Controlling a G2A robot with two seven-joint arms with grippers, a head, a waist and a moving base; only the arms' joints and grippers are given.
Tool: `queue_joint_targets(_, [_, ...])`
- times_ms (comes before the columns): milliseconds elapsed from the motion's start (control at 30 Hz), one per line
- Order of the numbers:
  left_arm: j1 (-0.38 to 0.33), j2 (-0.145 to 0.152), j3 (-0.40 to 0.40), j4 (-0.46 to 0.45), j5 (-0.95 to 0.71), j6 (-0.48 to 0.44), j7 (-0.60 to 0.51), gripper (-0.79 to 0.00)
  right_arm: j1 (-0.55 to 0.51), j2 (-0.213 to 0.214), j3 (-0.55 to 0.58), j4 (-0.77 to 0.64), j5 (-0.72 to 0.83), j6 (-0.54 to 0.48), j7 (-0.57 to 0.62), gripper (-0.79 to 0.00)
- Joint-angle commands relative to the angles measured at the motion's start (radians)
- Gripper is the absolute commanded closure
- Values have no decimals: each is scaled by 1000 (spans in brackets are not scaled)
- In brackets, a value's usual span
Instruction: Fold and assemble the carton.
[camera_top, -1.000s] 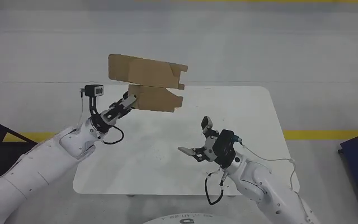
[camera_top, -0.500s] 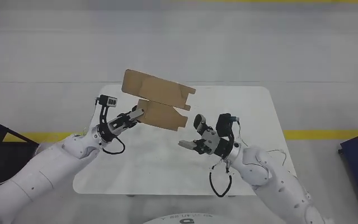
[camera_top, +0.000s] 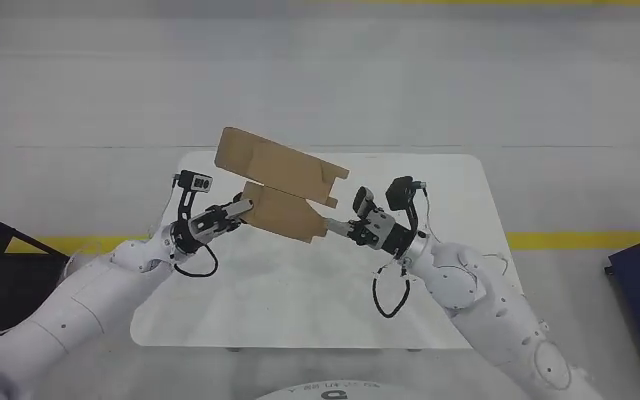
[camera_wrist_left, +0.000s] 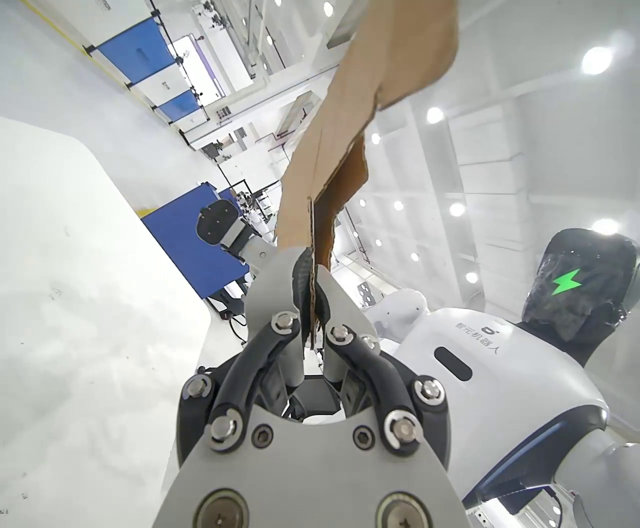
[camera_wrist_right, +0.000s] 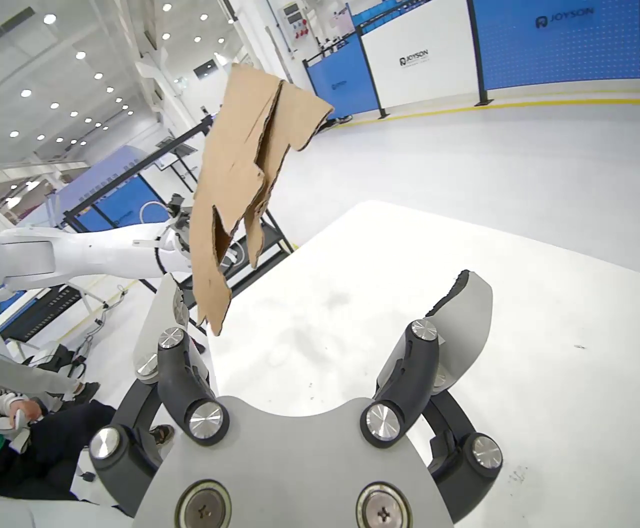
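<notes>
A flat brown carton (camera_top: 282, 190) hangs in the air above the white table (camera_top: 330, 290), tilted, with its flaps unfolded. My left gripper (camera_top: 238, 207) is shut on the carton's left edge; the left wrist view has its pads clamping the cardboard edge (camera_wrist_left: 313, 280). My right gripper (camera_top: 350, 222) stands open at the carton's right end, its fingers wide apart. In the right wrist view the carton (camera_wrist_right: 240, 200) hangs just ahead of one open finger (camera_wrist_right: 170, 310), its lower corner close to that finger; whether they touch I cannot tell.
The white table's surface below the carton is bare, with faint scuffs. A yellow floor line (camera_top: 570, 240) runs past both sides of the table. Blue partitions (camera_wrist_right: 500, 45) stand far off.
The left arm has brought the carton right and down over the table. The right gripper has moved left to the carton's right end.
</notes>
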Motion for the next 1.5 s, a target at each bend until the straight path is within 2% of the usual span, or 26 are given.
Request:
queue_joint_targets(0, [3, -8, -11, 6, 1, 12, -13, 0, 9, -4, -10, 4, -7, 13, -2, -785])
queue_joint_targets(600, [58, -53, -124, 9, 77, 41, -42, 0, 62, -36, -39, 54, 3, 113, 6, -785])
queue_joint_targets(900, [101, -68, -186, -5, 86, 22, -24, 0, 47, -39, -22, 44, -7, 84, 28, -785])
queue_joint_targets(1333, [141, -89, -245, -21, 124, 70, -71, 0, 43, -47, -4, 47, 21, 62, 44, -785])
queue_joint_targets(1467, [151, -95, -264, -11, 136, 78, -79, 0, 46, -50, -7, 47, 54, 2, 59, -785])
